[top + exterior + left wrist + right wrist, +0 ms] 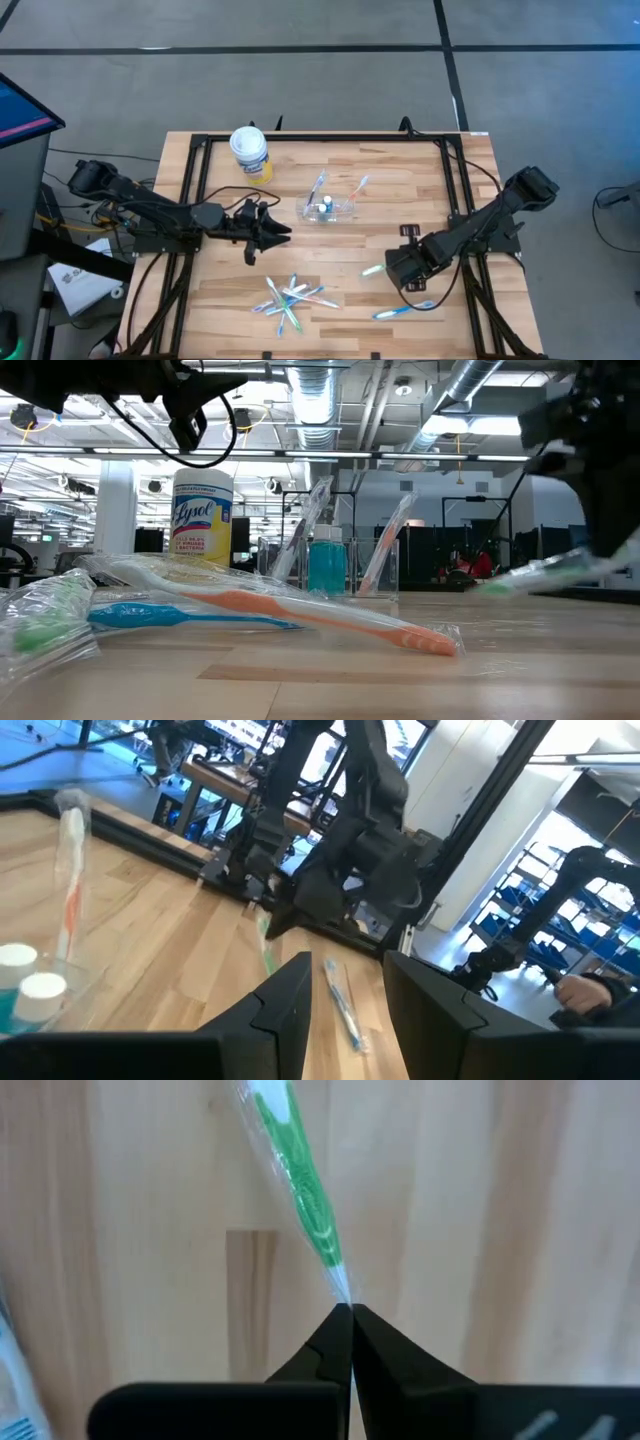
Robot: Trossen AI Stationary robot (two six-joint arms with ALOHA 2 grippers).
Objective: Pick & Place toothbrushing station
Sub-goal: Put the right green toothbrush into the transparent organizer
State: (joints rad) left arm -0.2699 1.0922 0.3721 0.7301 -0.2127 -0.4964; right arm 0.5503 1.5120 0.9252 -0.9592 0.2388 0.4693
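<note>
Wooden counter [340, 190] inside a black frame, seen from above. Right gripper [349, 1312] low over the right side of the counter, fingers pinched together on the end of a green toothbrush [300, 1175] in clear wrap. In the high view the brush [374, 269] pokes out from the gripper toward the counter's middle. In the low view it [545, 572] hangs tilted, handle end down near the wood, at the far right.

Left gripper [281, 235] hovers left of centre, fingers [285, 1000] apart with nothing between them, pointed toward the right arm. It holds nothing.

Clear plastic cup [327, 208] sits near the counter's centre, toward the back. Two toothbrushes lean in it, and two teal tubes [326, 565] with white caps stand inside.

Loose pile of wrapped toothbrushes [292, 297] lies at the front of the counter, white, blue and green mixed. One more blue toothbrush [402, 311] lies alone at the front right, just beside the right gripper. Low view shows an orange-handled brush [320, 615] closest to the lens, in wrap, flat on the wood.

White tub with a yellow label [249, 151] stands upright at the back left, well apart from the cup.
</note>
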